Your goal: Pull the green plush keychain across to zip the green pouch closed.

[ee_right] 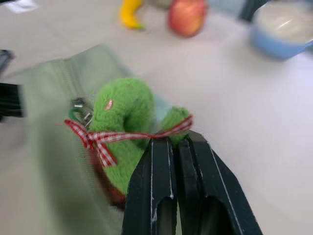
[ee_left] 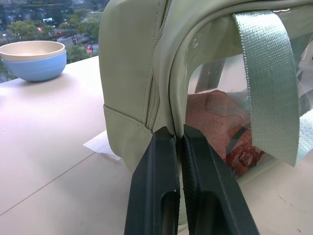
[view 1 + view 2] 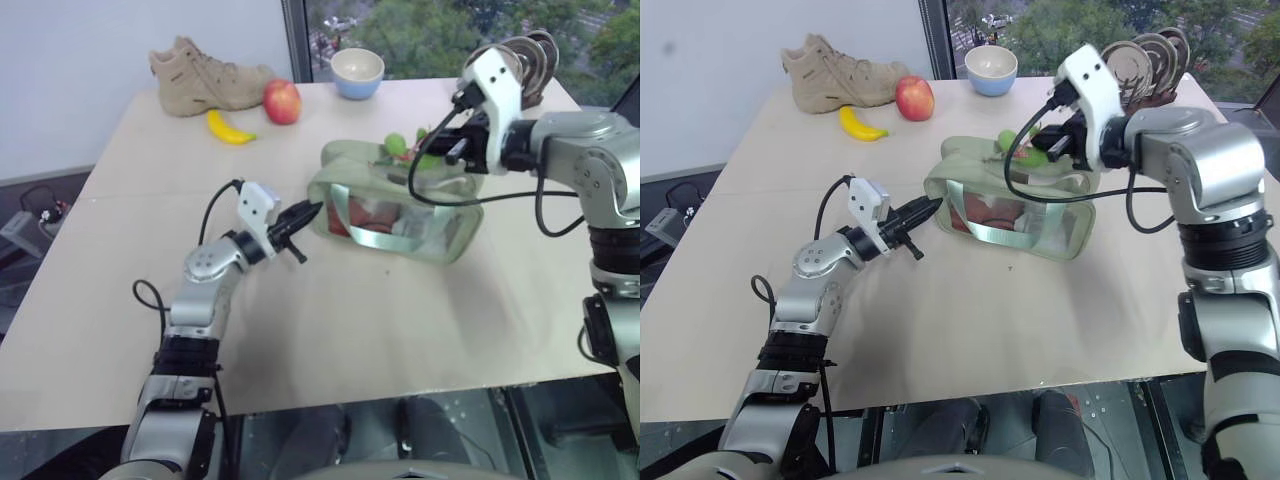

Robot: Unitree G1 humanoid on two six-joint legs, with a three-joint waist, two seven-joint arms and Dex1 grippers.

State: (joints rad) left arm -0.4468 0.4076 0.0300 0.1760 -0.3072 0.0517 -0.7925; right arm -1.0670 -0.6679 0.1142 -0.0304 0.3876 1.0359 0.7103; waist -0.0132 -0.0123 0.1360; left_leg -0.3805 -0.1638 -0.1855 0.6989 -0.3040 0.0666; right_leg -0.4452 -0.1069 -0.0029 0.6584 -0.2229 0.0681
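Green pouch [image 3: 400,205] mid-table, apparently well inside its edges.

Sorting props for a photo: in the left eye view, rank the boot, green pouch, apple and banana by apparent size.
1. green pouch
2. boot
3. apple and banana: look alike, so unranked.
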